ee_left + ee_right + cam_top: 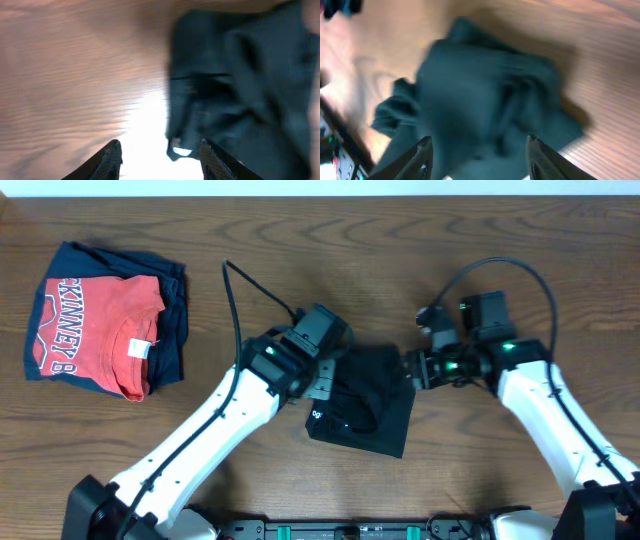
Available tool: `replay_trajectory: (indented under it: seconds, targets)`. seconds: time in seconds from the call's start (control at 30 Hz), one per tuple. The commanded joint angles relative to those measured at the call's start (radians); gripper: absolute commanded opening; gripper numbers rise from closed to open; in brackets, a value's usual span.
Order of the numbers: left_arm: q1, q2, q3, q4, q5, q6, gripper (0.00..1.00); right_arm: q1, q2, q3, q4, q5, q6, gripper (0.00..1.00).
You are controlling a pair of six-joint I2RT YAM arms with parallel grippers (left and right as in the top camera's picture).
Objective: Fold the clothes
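The black shirt [365, 405] lies at the centre of the table [300, 240], gathered into a compact, roughly square bundle with a corner pointing to 5 o'clock and a small white mark showing at its 8 o'clock edge. The left gripper [328, 380] stands at the bundle's 10 o'clock edge. In the left wrist view its jaws are spread, with bare wood between them and the cloth edge just beside the right-hand finger, so nothing is pinched. The right gripper [411, 370] stands at the bundle's 2 o'clock corner. In the right wrist view its jaws are likewise spread, with the shirt lying below and between them. That view is blurred, but no fabric appears to be clamped. A red T-shirt [95, 330] rests on a navy garment [172, 310] at 9 o'clock on the table, well apart from the work. Judgement: the folding is at a late step, with both grippers free of the cloth after a fold. The top surface looks lumpy, not flat. The next move calls for either a final fold across the bundle or a pressing and squaring of its edges, and the grippers must clear the cloth without dragging a layer open.
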Motion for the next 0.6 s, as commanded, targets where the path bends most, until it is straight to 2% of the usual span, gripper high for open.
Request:
replay_trajectory:
  seconds: [0.0,0.1,0.2,0.27,0.3,0.33,0.4,0.5,0.57]
  targets:
    - [0.047,0.026,-0.02,-0.01,-0.026,0.028,0.52,0.119,0.0,0.006,0.014,0.083,0.037,0.59]
    - [0.1,0.021,-0.018,0.002,0.016,0.028,0.51,0.225,0.017,0.006,0.025,0.224,0.098,0.6]
    - [0.146,0.02,-0.018,0.013,0.068,0.044,0.52,0.3,0.036,0.006,0.052,0.25,0.106,0.59]
    - [0.17,0.02,-0.018,0.017,0.111,0.061,0.52,0.337,0.05,0.006,0.058,0.356,0.187,0.54]
    - [0.177,0.02,-0.018,0.017,0.126,0.062,0.52,0.349,0.059,0.006,0.058,0.41,0.231,0.48]
    - [0.183,0.02,-0.018,0.017,0.137,0.062,0.52,0.359,0.068,0.006,0.055,0.461,0.276,0.35]
    - [0.185,0.02,-0.018,0.017,0.138,0.062,0.52,0.364,0.089,0.006,0.037,0.546,0.377,0.17]
    - [0.185,0.02,-0.018,0.017,0.14,0.062,0.51,0.344,0.101,0.006,-0.018,0.63,0.473,0.03]
    - [0.185,0.02,-0.018,0.017,0.171,0.079,0.52,0.319,0.096,0.006,-0.068,0.669,0.517,0.01]
